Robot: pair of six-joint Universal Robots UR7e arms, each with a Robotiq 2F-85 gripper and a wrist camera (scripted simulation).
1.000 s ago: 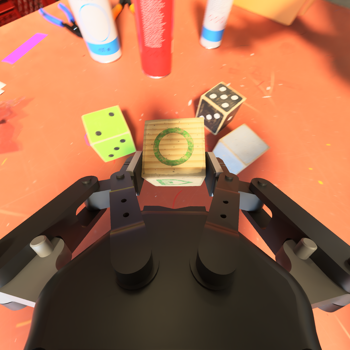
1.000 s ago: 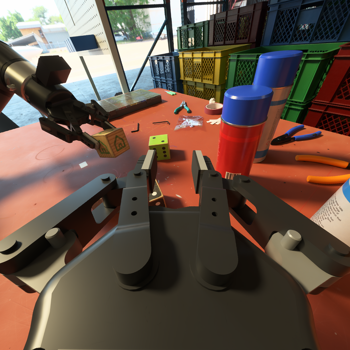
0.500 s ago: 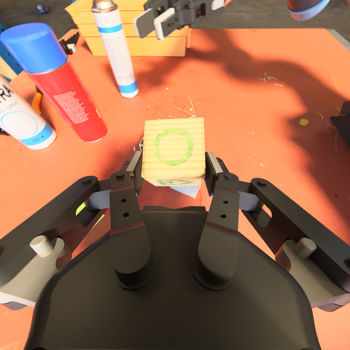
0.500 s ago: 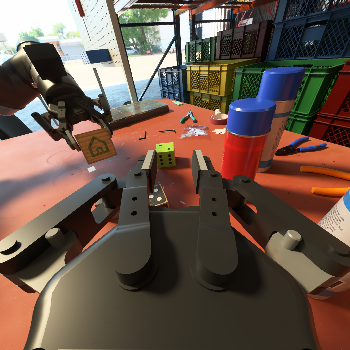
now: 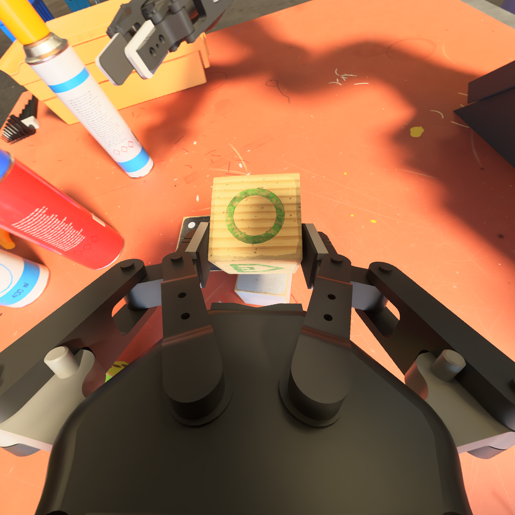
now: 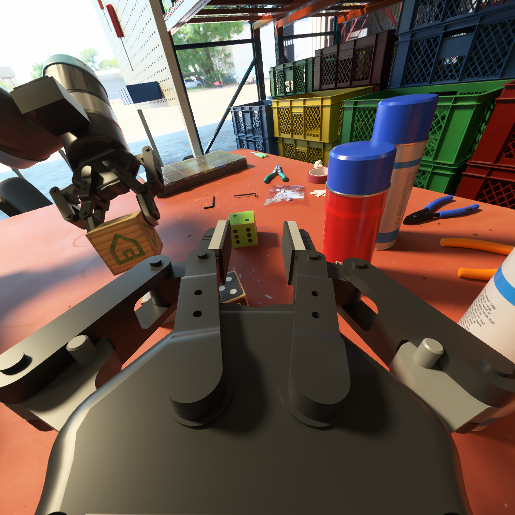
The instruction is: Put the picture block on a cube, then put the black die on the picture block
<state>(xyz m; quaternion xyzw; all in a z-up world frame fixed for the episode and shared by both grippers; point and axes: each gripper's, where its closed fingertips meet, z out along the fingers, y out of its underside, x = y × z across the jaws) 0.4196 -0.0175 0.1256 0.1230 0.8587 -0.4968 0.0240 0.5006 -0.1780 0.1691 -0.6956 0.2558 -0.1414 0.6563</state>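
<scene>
My left gripper [image 5: 255, 237] is shut on the wooden picture block [image 5: 255, 220], which has a green ring on one face and a green house on another. It holds the block in the air above a pale grey-white cube [image 5: 262, 287] on the table. The block also shows in the right wrist view [image 6: 125, 241], held by the left gripper [image 6: 119, 220]. The black die [image 5: 189, 227] lies just left of the block, mostly hidden; in the right wrist view the die [image 6: 231, 289] sits below my right gripper [image 6: 255, 237], which is open and empty.
A lime green die [image 6: 243, 228], a red spray can with a blue cap [image 6: 355, 206] and a white can [image 6: 401, 172] stand nearby. A white tube [image 5: 92, 108] and a yellow box [image 5: 156, 80] show beyond the block. Pliers [image 6: 443, 210], orange plier handles and crates [image 6: 309, 117] lie to the right.
My left gripper has swung round and come lower with the picture block, now over the pale cube. The right gripper has stayed open above the black die.
</scene>
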